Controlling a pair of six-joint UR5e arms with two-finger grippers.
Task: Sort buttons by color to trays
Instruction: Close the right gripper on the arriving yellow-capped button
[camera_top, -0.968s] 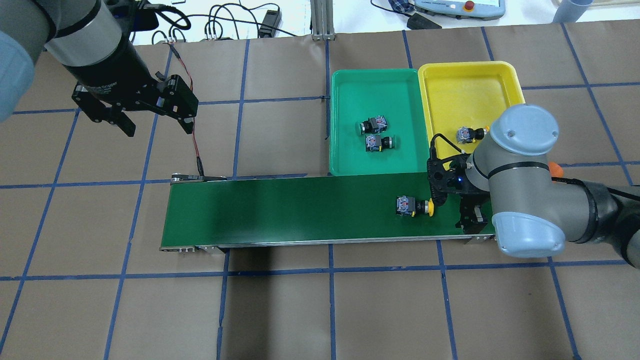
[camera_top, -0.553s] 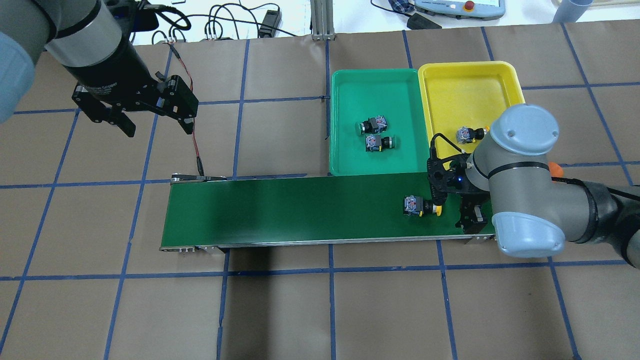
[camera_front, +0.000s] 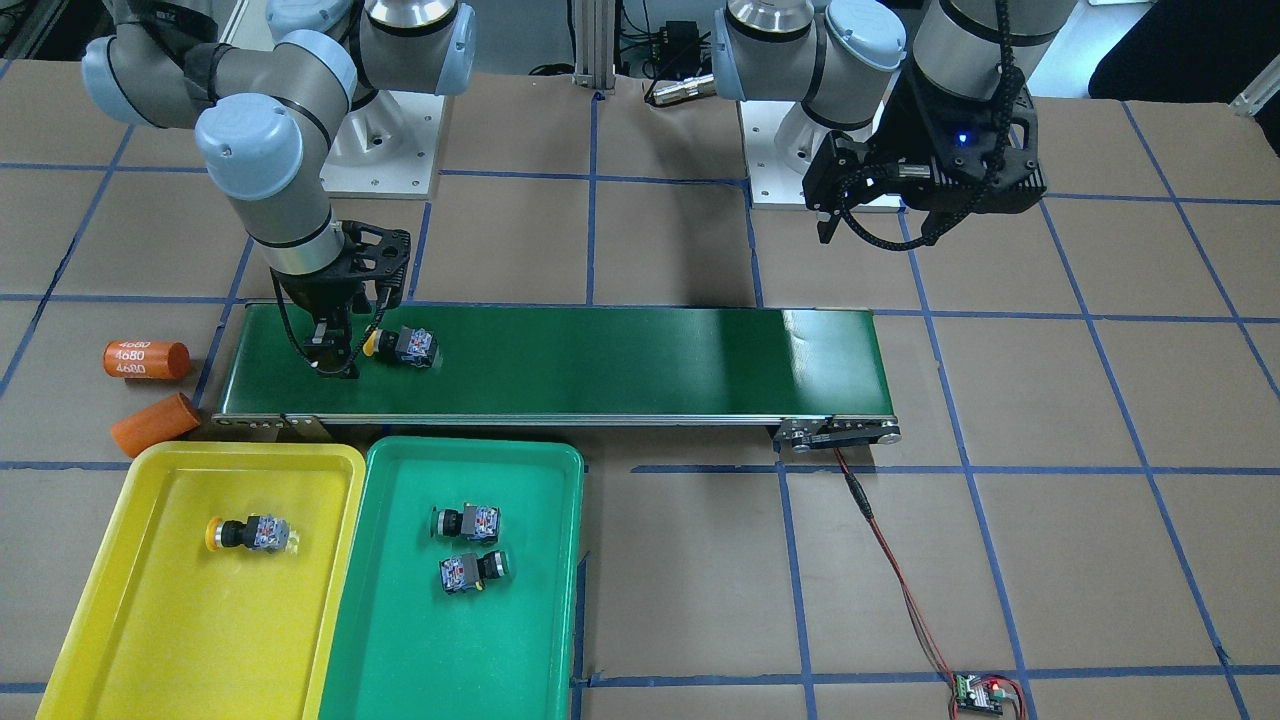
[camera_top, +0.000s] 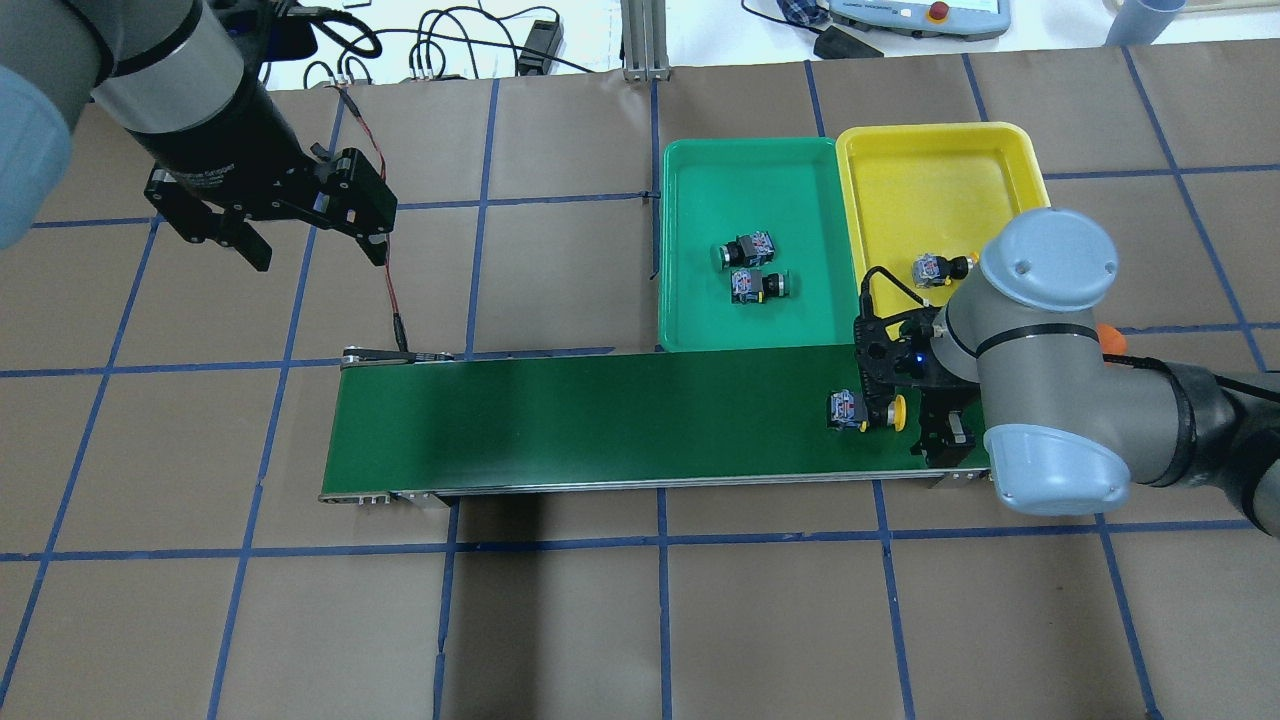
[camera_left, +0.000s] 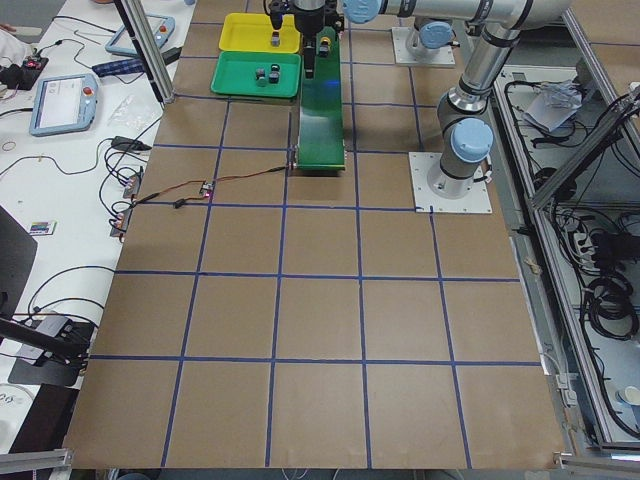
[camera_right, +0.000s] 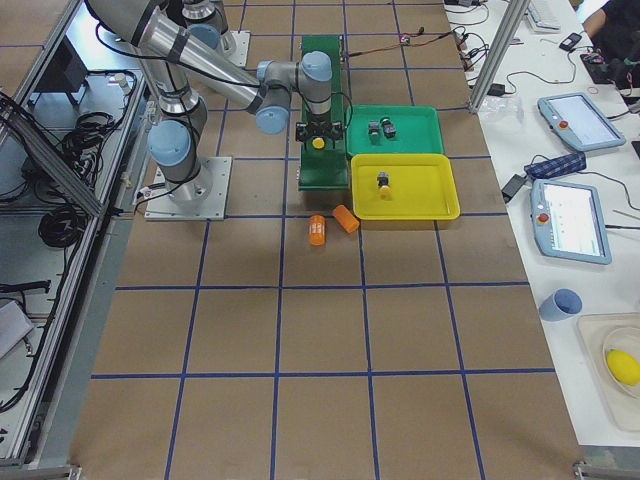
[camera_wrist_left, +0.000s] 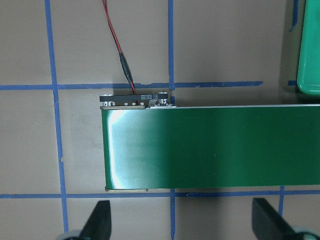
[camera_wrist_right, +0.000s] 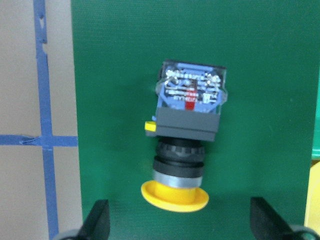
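Brown papered table with a blue tape grid, carrying a dark-green conveyor belt (camera_top: 600, 420).

- Item 1: yellow button (camera_top: 862, 411), on its side mid-width on the belt. Since a second ago it has ridden along the belt to the right gripper (camera_wrist_right: 180, 220), cap leading, and now lies at the mouth of that gripper's wide-apart, empty fingers. Judged not yet ready for grasping.
- Item 2: green tray (camera_top: 690, 320), holding two green buttons (camera_top: 742, 250), sorted.
- Item 3: yellow tray (camera_top: 930, 180), holding one sorted button (camera_top: 938, 268); most of the floor is bare.
- Item 4: left gripper (camera_wrist_left: 182, 222), spread and empty, well apart over the belt's other end.

Clearances: belt end just beyond the cap. Tray rims adjoin the belt, so the carry is short. Two orange cylinders (camera_front: 146, 359) lie past the belt end.
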